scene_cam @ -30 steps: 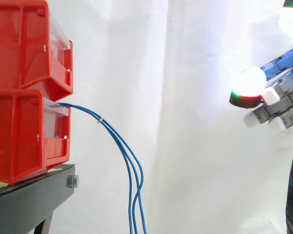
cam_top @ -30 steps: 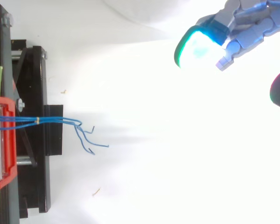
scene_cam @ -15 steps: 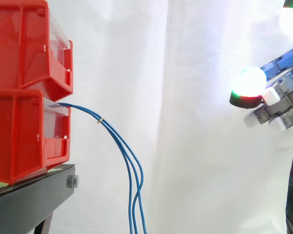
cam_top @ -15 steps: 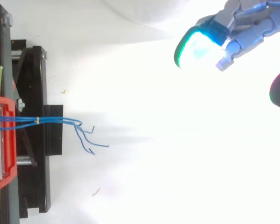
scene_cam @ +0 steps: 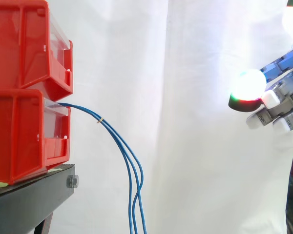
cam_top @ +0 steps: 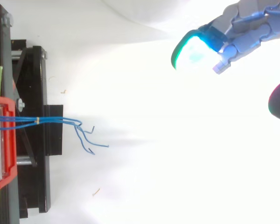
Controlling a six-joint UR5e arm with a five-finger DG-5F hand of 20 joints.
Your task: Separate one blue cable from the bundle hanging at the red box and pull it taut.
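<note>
Blue cables: the bundle leaves the front of the lower red bin, with a small yellow tie binding it near the bin. From there it droops in a slack arc past the edge of the black stand. Top view: loose ends splay apart. Hand at right edge, well apart from the bundle, fingers relaxed and spread, holding nothing. One fingertip glows white, pointing toward the bins. White curtain behind
</note>
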